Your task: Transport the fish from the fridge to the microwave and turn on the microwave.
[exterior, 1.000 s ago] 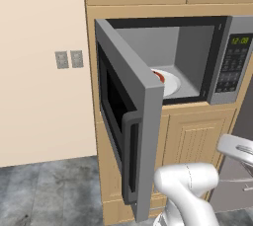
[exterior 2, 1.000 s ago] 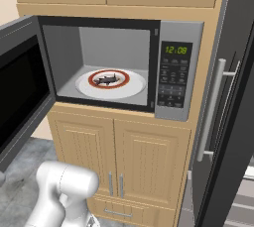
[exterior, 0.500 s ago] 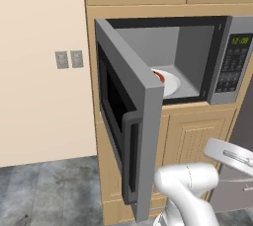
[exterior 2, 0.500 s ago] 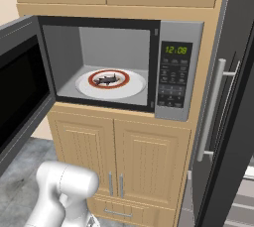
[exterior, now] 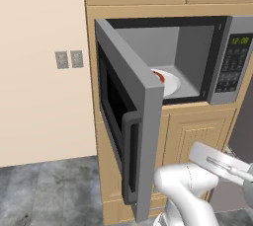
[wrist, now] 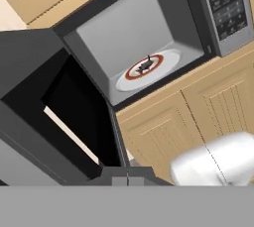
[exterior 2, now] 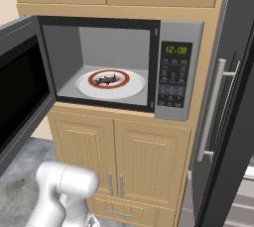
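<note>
The fish [exterior 2: 109, 78] lies dark on a white, red-ringed plate [exterior 2: 133, 88] inside the microwave [exterior 2: 178, 32], whose door [exterior 2: 20, 97] hangs wide open to the left. The hand view shows the same fish [wrist: 145, 66] on the plate [wrist: 163, 62], past the open door [wrist: 59, 117]. My gripper [wrist: 127, 177] sits low and well back from the oven, below its opening, fingertips pressed together and holding nothing. In the left base view the door [exterior: 133, 121] hides most of the plate [exterior: 167, 83]. The fridge [exterior 2: 238, 97] stands dark at the right, its door ajar.
The microwave keypad [exterior 2: 172, 80] with its green clock is right of the cavity. Tan cabinet doors [exterior 2: 119, 161] lie below and above the oven. The fridge's bar handle [exterior 2: 213, 112] juts out close at the right. The grey tiled floor [exterior: 44, 190] is open on the left.
In the left base view my hand has drawn back to the left and slightly down, away from the fridge side. Microwave door, plate and fish have not moved.
</note>
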